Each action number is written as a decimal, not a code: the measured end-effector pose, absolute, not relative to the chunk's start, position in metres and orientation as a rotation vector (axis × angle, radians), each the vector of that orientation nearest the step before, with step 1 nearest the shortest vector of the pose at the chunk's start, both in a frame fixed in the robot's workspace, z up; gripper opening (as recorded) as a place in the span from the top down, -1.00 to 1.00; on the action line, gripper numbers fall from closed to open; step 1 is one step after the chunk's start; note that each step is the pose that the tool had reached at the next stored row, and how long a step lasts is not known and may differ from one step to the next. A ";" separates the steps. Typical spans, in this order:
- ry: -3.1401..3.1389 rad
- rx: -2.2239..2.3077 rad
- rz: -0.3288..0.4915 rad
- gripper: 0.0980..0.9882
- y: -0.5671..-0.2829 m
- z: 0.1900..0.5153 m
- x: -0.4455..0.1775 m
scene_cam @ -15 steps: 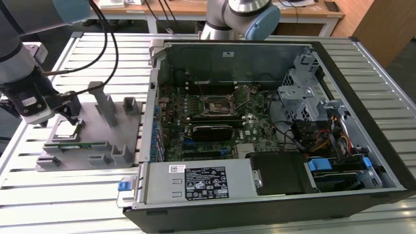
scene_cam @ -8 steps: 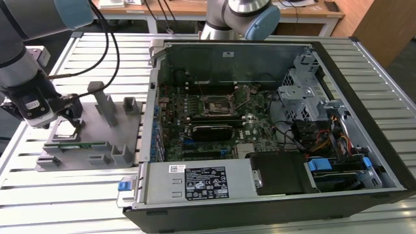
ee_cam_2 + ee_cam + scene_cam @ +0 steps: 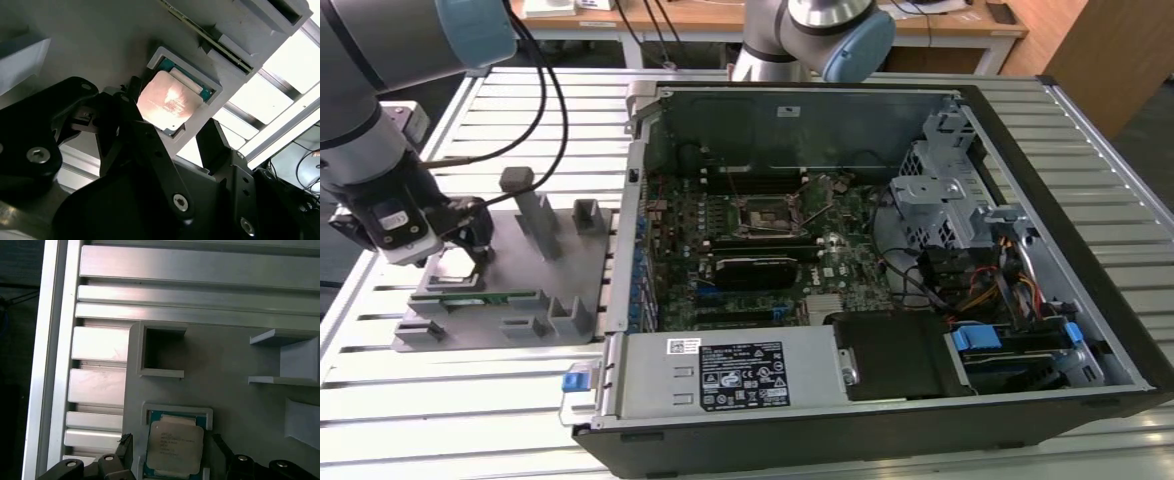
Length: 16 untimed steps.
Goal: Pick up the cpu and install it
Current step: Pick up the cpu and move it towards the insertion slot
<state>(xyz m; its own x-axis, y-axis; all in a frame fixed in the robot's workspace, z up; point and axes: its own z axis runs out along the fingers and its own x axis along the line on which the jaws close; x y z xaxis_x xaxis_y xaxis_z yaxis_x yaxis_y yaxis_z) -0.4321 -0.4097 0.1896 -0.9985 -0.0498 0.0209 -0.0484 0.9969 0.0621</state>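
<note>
Where the cpu (image 3: 175, 442) lies: framed pocket of grey tray (image 3: 225, 355), held square for pickup.
Gripper (image 3: 171, 441): spread wide, straddling the chip, not pinching.

I can read no print here. Faint grey lines of lettering run across the cpu (image 3: 175, 445) top in the first wrist view. On the power supply (image 3: 651, 385) sit a black-and-white label (image 3: 747, 380) and a small white sticker (image 3: 683, 346), both illegible.
</note>
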 end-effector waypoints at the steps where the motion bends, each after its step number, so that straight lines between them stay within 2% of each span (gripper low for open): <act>1: -3.117 0.077 -0.096 -0.38 -0.410 0.189 -0.432; 6: -3.117 0.076 -0.096 -0.35 -0.409 0.186 -0.432; 7: -3.117 0.076 -0.096 -0.19 -0.409 0.186 -0.432; 16: -3.117 0.076 -0.096 -0.19 -0.409 0.185 -0.431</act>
<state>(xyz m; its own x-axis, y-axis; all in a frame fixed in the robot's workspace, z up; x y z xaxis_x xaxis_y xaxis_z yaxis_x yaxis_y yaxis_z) -0.4311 -0.4093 0.1854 -0.9986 -0.0497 0.0208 -0.0483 0.9969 0.0620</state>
